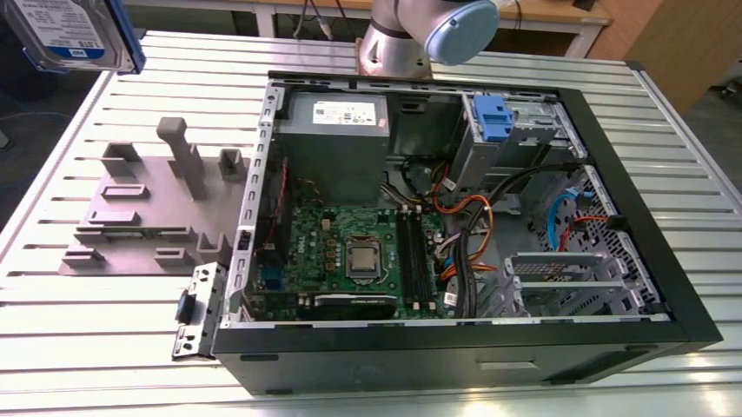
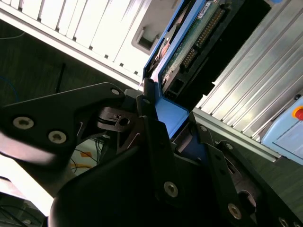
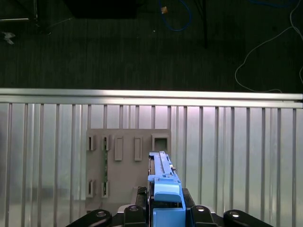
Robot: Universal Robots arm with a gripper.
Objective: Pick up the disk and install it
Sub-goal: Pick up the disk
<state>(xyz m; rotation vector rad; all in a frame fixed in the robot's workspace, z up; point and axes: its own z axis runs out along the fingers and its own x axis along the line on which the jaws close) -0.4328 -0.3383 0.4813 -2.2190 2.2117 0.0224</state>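
Observation:
The disk (image 1: 76, 35), silver with a white-and-blue label in a blue carrier, hangs high above the table's far corner at the exterior view's left, well clear of the open computer case (image 1: 684, 304). In the first wrist view I see the disk (image 3: 161, 175) edge-on above the grey fixture (image 3: 128, 161). My gripper (image 3: 165, 210) is shut on its blue carrier. In the second wrist view the black fingers (image 2: 151, 127) clamp the carrier end of the disk (image 2: 189, 47).
The case lies open on the slatted metal table (image 1: 104, 347), with a grey power supply (image 1: 334, 130), a motherboard (image 1: 347, 252), cables and a blue latch (image 1: 493, 117) at the drive bay. The grey fixture (image 1: 151, 208) stands beside it. The arm's base (image 1: 429, 35) is behind the case.

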